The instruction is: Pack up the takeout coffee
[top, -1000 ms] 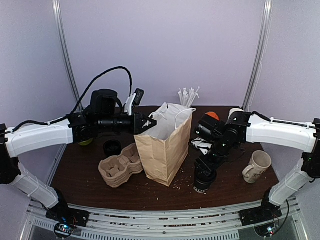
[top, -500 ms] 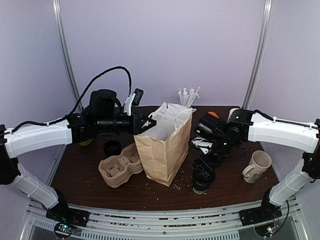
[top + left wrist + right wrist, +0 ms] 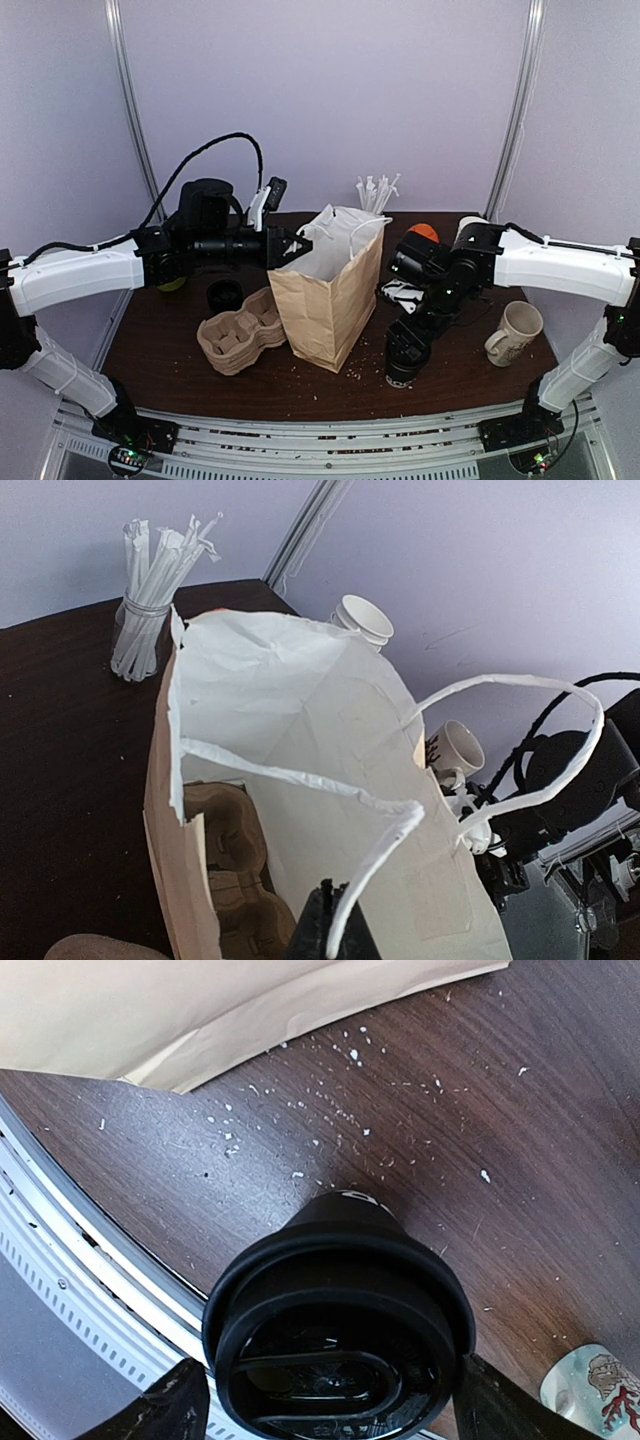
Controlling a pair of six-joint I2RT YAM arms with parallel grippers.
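Observation:
The takeout coffee point(image 3: 404, 362), a black cup with a black lid, stands on the table right of the open brown paper bag point(image 3: 325, 300). My right gripper point(image 3: 408, 338) is over it. In the right wrist view the fingers point(image 3: 165, 1412) press both sides of the lid point(image 3: 340, 1345), so my right gripper point(image 3: 330, 1405) is shut on the cup. My left gripper point(image 3: 290, 247) is at the bag's upper left rim. In the left wrist view it point(image 3: 330, 935) is shut on the bag's white paper handle point(image 3: 400, 830), and the bag mouth point(image 3: 300, 730) gapes open.
A pulp cup carrier point(image 3: 240, 335) and a black round item point(image 3: 225, 295) lie left of the bag. A cream mug point(image 3: 515, 330) stands at the right. A jar of straws point(image 3: 375, 195), white paper cups point(image 3: 470, 225) and an orange object point(image 3: 427, 232) stand behind. The table's front edge point(image 3: 110, 1260) is close to the cup.
My right gripper and the black cup have shifted slightly left and toward the front edge. The left arm and the bag have not moved.

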